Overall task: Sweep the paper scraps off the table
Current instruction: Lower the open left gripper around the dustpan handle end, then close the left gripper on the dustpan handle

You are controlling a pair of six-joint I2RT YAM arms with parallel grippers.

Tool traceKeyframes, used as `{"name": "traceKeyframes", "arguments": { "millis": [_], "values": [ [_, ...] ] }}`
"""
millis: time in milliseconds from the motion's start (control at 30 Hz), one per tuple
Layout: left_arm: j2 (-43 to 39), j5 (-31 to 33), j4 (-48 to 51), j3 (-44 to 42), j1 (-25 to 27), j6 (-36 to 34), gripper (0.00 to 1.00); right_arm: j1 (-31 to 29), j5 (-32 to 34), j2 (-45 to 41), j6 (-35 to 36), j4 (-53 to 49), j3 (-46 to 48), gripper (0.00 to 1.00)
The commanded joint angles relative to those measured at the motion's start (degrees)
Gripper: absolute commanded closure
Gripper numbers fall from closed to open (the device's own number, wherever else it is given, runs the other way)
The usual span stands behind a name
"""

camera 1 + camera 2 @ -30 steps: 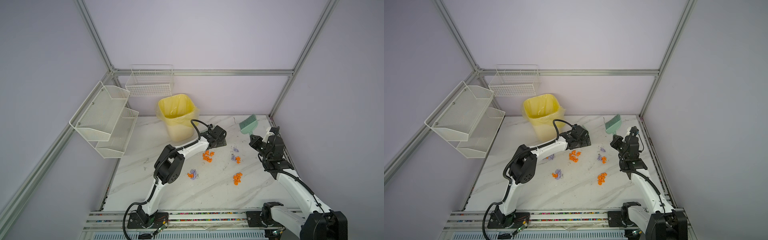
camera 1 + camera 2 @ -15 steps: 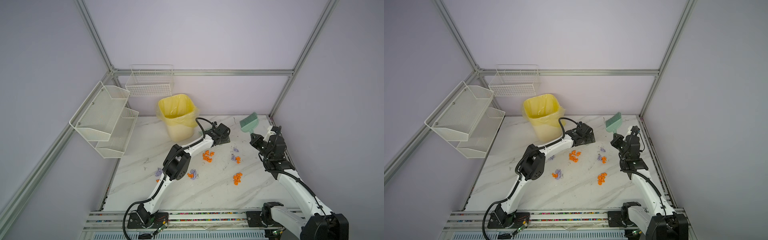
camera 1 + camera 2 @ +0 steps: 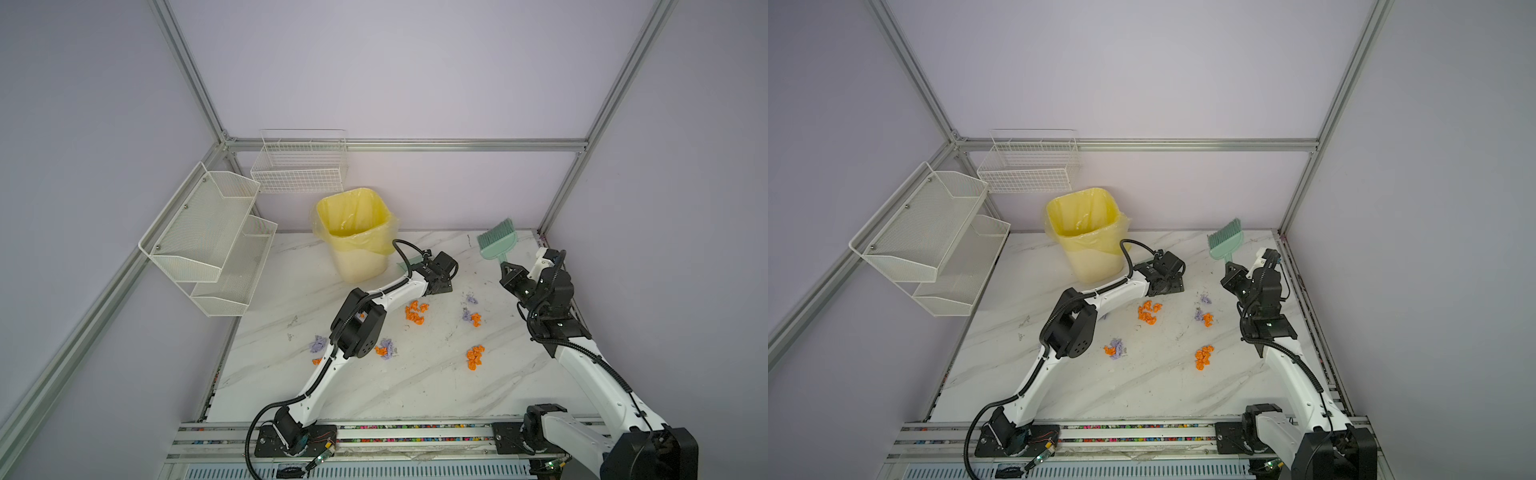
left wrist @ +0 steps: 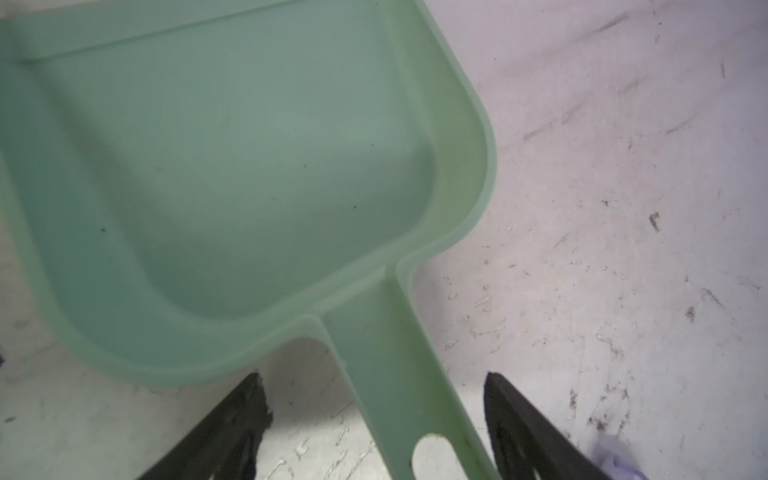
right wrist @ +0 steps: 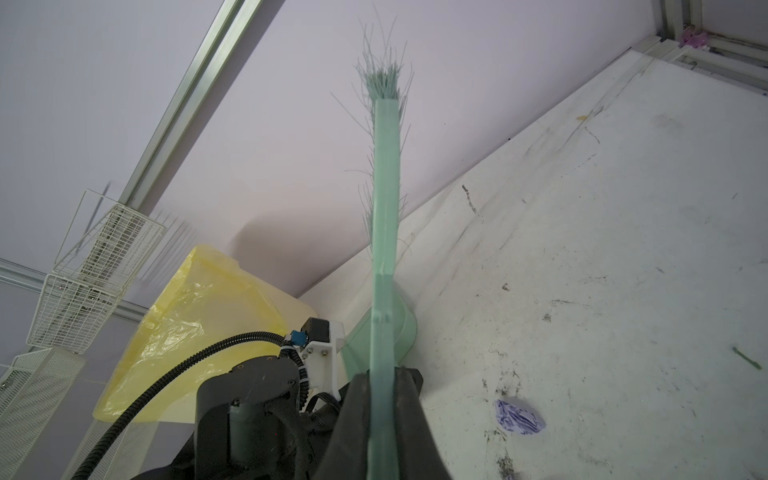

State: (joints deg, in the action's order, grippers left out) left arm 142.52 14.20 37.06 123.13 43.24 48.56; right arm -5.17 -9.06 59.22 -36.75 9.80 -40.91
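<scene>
The big white marble-look desk [image 3: 415,395] with grey veins fills most of both top views, and it looks pretty scuffed up close. A tall bin lined with a yellow plastic bag [image 3: 353,232] stands on it just beyond the left gripper [image 4: 374,380].

That gripper is spread, with one finger on each side of the handle of a mint-green plastic dustpan [image 4: 249,166]. There's a gap on both sides, so it isn't touching. The dustpan lies flat on the desk, handle toward the gripper and open mouth facing away from it. The mouth edge and the handle's end are cut off in the left wrist view. From above, the wrist hides nearly all of it.

The right gripper [image 5: 382,374] is pressed together on the flat handle of a mint-green plastic brush [image 3: 496,241]. The brush's long axis runs from the gripper up toward the back wall, bristles at the far end, clear of the desk. The right wrist view only gets it edge-on.

The paper scraps [image 3: 415,311] are crumpled orange and lavender wads. They sit on the desk in loose clusters between the two grippers and back toward the arm bases, with the closest orange bunch just behind the left gripper. They're lumps, so I can't tell any pointing. One orange bunch [image 3: 473,357] is strung out, its long axis running roughly from the front rail toward the right gripper. The left arm [image 3: 357,332] covers part of a couple of clusters.
</scene>
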Motion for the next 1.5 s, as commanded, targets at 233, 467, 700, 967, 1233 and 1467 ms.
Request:
{"name": "traceKeyframes", "arguments": {
  "millis": [233, 467, 700, 967, 1233, 1467],
  "values": [
    [-8.0, 1.9, 0.1, -8.1, -2.3, -1.3, 0.46, 0.2, -1.0, -0.6, -0.5, 1.4, -2.4, 1.00],
    [-13.3, 3.4, -0.3, -15.1, -2.8, -4.9, 0.55, 0.2, -1.6, -1.2, -0.5, 1.6, -2.0, 1.00],
    [-14.4, 4.1, -0.3, -15.7, -2.7, -9.2, 0.46, 0.1, -3.1, -0.2, -0.9, 2.8, -1.9, 1.00],
    [-11.7, 2.8, -0.2, -13.0, -2.8, -11.4, 0.43, 0.2, -4.4, -0.1, 0.0, 3.1, -1.6, 1.00],
    [-9.5, 2.8, 0.3, -10.5, -2.9, -11.2, 0.49, 0.2, -3.9, -1.3, 0.4, 2.6, -1.2, 1.00],
    [-9.1, 3.6, 0.5, -9.4, -3.0, -11.3, 0.52, 0.1, -4.1, -1.5, 0.7, 2.5, -1.7, 1.00]
  ]
}}
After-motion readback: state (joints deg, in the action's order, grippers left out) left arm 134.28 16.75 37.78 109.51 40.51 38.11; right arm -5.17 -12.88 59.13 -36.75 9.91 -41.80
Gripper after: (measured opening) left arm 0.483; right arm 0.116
